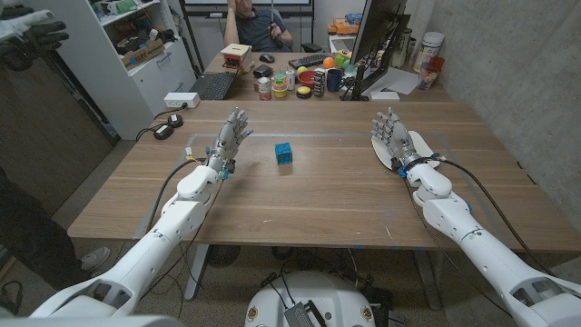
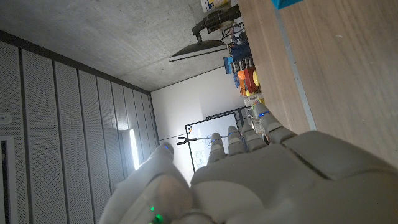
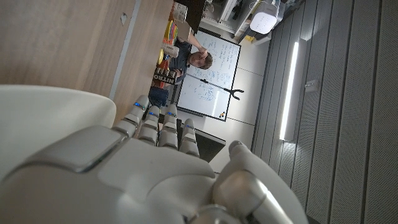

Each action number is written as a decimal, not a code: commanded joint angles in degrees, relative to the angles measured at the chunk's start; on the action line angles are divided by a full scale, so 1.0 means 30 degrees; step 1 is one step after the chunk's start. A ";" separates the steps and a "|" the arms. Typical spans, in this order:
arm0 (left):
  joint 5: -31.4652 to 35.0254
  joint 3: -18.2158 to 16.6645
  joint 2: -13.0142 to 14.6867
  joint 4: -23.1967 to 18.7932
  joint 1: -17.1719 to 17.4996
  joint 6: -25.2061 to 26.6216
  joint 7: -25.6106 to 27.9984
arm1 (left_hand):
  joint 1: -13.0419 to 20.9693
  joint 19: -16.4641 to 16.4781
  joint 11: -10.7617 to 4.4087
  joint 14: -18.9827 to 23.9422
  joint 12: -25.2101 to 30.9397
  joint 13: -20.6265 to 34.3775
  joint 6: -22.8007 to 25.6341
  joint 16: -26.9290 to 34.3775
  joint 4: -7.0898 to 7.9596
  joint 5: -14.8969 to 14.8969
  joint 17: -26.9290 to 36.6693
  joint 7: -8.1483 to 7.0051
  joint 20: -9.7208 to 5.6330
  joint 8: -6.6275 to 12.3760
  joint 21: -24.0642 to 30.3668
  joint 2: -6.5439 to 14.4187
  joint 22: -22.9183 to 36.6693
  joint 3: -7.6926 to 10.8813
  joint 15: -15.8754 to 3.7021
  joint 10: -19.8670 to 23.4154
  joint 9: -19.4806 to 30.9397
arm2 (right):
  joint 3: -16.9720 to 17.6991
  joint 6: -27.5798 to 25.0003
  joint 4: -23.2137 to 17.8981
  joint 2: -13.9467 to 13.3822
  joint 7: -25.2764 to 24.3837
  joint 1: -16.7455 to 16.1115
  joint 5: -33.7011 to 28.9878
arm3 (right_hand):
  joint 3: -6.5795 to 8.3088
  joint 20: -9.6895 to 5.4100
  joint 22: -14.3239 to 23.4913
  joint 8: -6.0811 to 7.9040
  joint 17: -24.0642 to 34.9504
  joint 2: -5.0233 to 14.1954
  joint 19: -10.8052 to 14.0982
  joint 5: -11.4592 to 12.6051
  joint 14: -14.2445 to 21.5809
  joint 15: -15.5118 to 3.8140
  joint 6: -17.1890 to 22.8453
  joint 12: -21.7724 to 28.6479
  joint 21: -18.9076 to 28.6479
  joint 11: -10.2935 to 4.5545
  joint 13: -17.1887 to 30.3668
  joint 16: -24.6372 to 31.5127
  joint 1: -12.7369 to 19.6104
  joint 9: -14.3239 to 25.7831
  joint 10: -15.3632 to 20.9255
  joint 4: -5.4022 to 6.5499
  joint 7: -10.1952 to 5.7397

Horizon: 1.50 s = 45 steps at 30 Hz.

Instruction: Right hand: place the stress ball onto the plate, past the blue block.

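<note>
2 hands hover above the wooden tabletop [image 1: 318, 200], one to either side of the blue block [image 1: 284, 153], which serves as the landmark here. To the block's left, the left hand [image 1: 231, 136] is held level with its fingers apart and nothing between them; the left wrist view shows the same hand [image 2: 261, 180] from behind, with a corner of the blue block [image 2: 287, 3] at the frame's edge. The block itself sits alone near the middle of the tabletop. To the block's right, well apart from it, the right hand [image 1: 390, 136] hovers with fingers spread and nothing visibly held. Just behind that hand lies the white plate [image 1: 421, 145], partly hidden by it; the right wrist view shows the plate's pale rim [image 3: 43, 112] beside the right hand [image 3: 155, 168]. I cannot make out the stress ball; the hand may hide it.
</note>
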 commanded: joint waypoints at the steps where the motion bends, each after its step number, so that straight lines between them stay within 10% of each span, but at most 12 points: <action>1: 0.8065 -0.7573 -0.7124 -0.1475 0.0986 0.2724 -0.5518 | 0.0174 -0.0047 -0.0198 -0.0127 0.0133 0.0082 -0.0023 0.0127 -0.0003 0.0140 0.0058 -0.0181 0.0181 0.0137 0.0098 -0.0007 0.0050 0.0148 -0.0032 -0.0004 0.0095 | 0.5667 -0.1926 -0.1331 0.4621 0.3085 -0.1516 -0.5024 | 0.0110 0.0165 0.0040 0.0073 0.0079 0.0173 0.0009 0.0116 -0.0003 0.0178 0.0119 0.0082 0.0081 0.0056 0.0039 0.0147 -0.0049 0.0044 0.0142 0.0021 0.0003; 17: 1.3901 -1.3040 -1.2572 -0.1933 -0.0377 0.2638 -1.0073 | 0.0173 -0.0050 -0.0165 -0.0128 0.0123 0.0082 -0.0005 0.0126 -0.0015 0.0147 0.0056 -0.0190 0.0192 0.0145 0.0082 -0.0005 0.0050 0.0121 -0.0043 -0.0035 0.0094 | 0.9506 -0.2559 -0.2787 0.7963 0.5733 -0.1825 -1.0706 | 0.0190 0.0173 0.0035 0.0048 0.0040 0.0179 -0.0035 0.0121 -0.0149 0.0179 0.0028 0.0037 0.0010 -0.0039 0.0037 0.0071 0.0196 0.0042 0.0030 -0.0158 0.0007; 45: 1.6067 -1.5684 -1.4360 -0.1507 -0.1670 0.2043 -1.2124 | 0.0171 -0.0089 -0.0188 -0.0148 0.0128 0.0081 -0.0002 0.0120 -0.0033 0.0157 0.0055 -0.0203 0.0218 0.0146 0.0044 -0.0015 0.0049 0.0072 -0.0032 -0.0033 0.0094 | 1.1515 0.0220 -0.6484 0.8025 0.6087 -0.3814 -1.7843 | 0.0568 0.0209 0.0005 0.0154 -0.0032 0.0182 -0.0105 0.0071 -0.0199 0.0139 0.0143 0.0021 -0.0164 -0.0141 0.0032 0.0061 0.1255 0.0035 -0.0029 -0.0943 -0.0038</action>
